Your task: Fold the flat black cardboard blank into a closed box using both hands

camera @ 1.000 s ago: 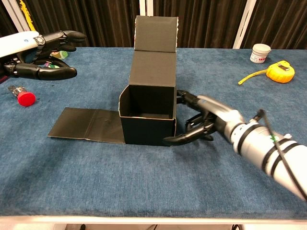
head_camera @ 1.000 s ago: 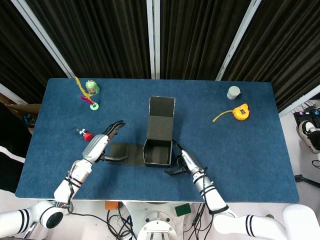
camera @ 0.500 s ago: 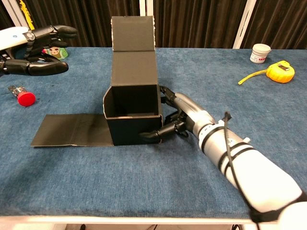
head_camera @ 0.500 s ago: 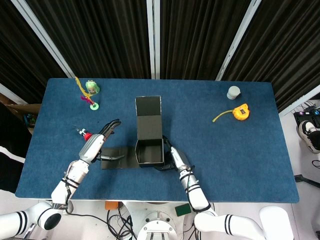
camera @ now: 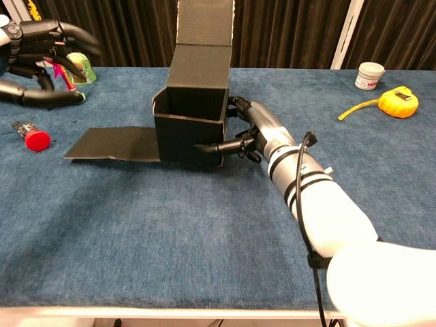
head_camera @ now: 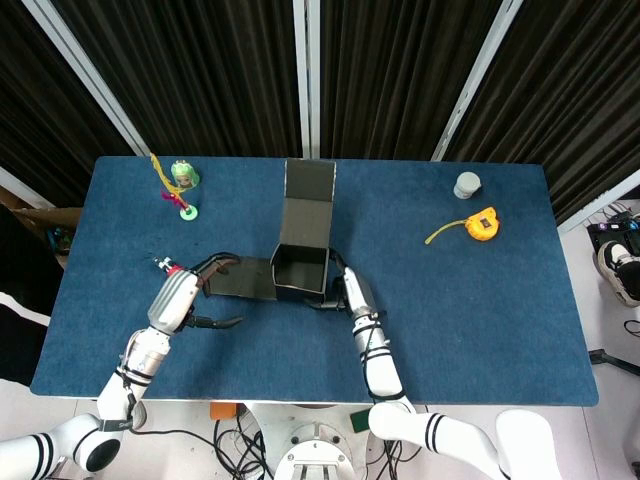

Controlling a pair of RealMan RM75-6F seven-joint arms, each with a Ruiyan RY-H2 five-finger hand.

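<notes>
- Black cardboard box (head_camera: pixel 300 272), half formed, stands mid-table on the blue cloth (head_camera: pixel 480 320), its lid flap upright at the back and one flat panel (camera: pixel 112 144) lying out to its left.
- Right hand (camera: pixel 253 131) grips the box's right front corner, thumb across the front wall, fingers on the side.
- Left hand (head_camera: pixel 190 296) hovers left of the flat panel, fingers partly open, holding nothing.
- Red-capped item (camera: pixel 37 139) lies left of the panel; yellow tape measure (head_camera: pixel 483 222) and white jar (head_camera: pixel 467 184) sit well right of the box.
</notes>
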